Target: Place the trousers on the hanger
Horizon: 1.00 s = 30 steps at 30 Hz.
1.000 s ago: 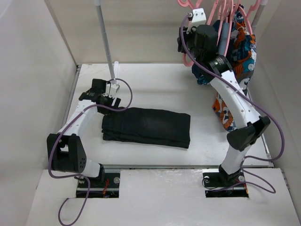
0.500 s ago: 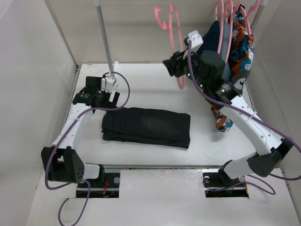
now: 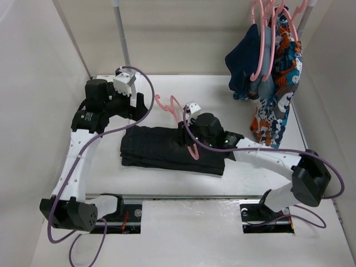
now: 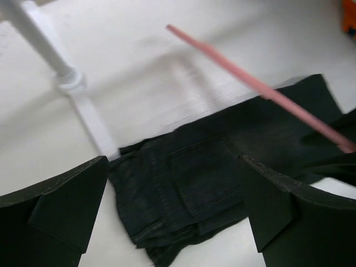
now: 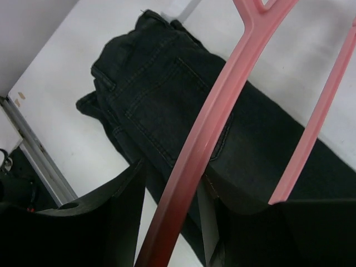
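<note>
The black trousers (image 3: 167, 150) lie folded flat in the middle of the table. They also show in the left wrist view (image 4: 206, 183) and the right wrist view (image 5: 150, 94). My right gripper (image 3: 189, 133) hovers over their middle, shut on one bar of the pink hanger (image 3: 181, 114). That bar (image 5: 217, 122) runs between the right gripper (image 5: 178, 206) fingers. The hook points toward the back left. My left gripper (image 3: 138, 104) stands open above the trousers' left end, nothing between its fingers (image 4: 61, 211). The hanger bar (image 4: 256, 83) crosses its view.
A white rack pole (image 3: 123, 41) rises at the back left, its foot (image 4: 72, 83) near the trousers. At the back right, a navy garment (image 3: 245, 67) and a patterned garment (image 3: 278, 89) hang on pink hangers. White walls enclose the table.
My right arm has carried the hanger down from the rack at the back right to over the trousers. The left gripper has opened wide and risen near the trousers' left end.
</note>
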Motion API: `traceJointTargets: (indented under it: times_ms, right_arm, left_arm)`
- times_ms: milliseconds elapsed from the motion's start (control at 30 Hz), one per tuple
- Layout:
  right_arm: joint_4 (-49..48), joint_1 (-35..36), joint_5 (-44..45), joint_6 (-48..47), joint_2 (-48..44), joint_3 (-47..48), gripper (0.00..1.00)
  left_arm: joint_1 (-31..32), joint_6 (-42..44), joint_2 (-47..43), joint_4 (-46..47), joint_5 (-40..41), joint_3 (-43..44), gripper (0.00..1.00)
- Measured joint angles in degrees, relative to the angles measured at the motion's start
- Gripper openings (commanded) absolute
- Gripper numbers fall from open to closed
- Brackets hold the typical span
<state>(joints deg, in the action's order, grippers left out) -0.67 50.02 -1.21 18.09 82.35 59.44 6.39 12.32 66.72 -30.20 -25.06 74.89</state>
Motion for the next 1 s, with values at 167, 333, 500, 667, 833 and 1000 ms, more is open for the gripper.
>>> traceJointTargets:
  times_ms: [167,333,500,667,833,1000]
  right_arm:
    - [-6.36,0.61,0.57,4.59,5.22,-4.09,0.0]
    - [-8.17,2.38,0.72,7.5,11.08,-4.92,0.0]
    - [-9.33,4.09,0.52,9.07,14.53,-4.92,0.0]
    - [-10.01,4.74,0.46,10.16,14.93,-4.98,0.0]
    - [-10.32,4.76,0.37,10.4,14.93,-5.22,0.0]
    - [-10.38,4.76,-0.42,9.73,14.99,-5.49,0.0]
  left_arm:
    - [1.77,-4.83,6.51,-0.42,-4.63,0.31,1.0]
    - [2.75,-7.98,15.91,-1.46,-5.75,-0.35,1.0]
    - [2.75,-10.29,18.49,-2.21,-7.87,-0.72,1.0]
    - [2.75,-11.72,18.97,-2.14,-9.75,-0.59,1.0]
    - [2.75,-12.52,21.92,-1.88,-11.02,0.26,0.47]
    - [2.84,-13.53,25.27,-2.23,-12.72,0.57,0.0]
